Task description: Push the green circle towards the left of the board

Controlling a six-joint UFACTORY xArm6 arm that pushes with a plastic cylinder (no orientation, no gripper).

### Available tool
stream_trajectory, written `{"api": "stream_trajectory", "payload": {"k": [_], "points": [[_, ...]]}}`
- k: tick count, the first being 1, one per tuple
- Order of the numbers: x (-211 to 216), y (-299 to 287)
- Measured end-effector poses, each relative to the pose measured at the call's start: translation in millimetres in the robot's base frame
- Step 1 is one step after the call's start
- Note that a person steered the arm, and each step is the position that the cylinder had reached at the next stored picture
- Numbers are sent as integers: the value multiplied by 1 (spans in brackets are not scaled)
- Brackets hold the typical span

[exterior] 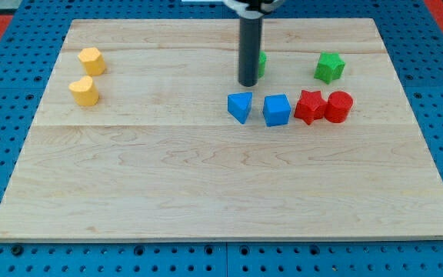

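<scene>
The green circle (261,63) sits near the view's top centre, mostly hidden behind the dark rod; only a green sliver shows at the rod's right side. My tip (248,83) rests on the board right at the green circle's near side, apparently touching it. A green star (330,68) lies further to the view's right.
A blue triangle-like block (240,106) and a blue cube (277,109) lie just below the tip. A red star (309,106) touches a red cylinder (339,106) at the right. Two yellow blocks (90,61) (84,91) lie at the upper left of the wooden board (206,192).
</scene>
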State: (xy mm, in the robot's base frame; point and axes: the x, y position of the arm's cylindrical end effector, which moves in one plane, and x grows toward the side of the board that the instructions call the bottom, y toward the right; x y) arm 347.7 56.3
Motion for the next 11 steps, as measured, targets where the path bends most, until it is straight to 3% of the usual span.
{"api": "stream_trajectory", "payload": {"k": [1,2,3,4,5,7,8,9,11], "points": [[-16,5],[-61,-34],[-80,-23],[-89,40],[-115,33],[-127,-115],[-120,-159],[-101,-116],[-98,-203]]}}
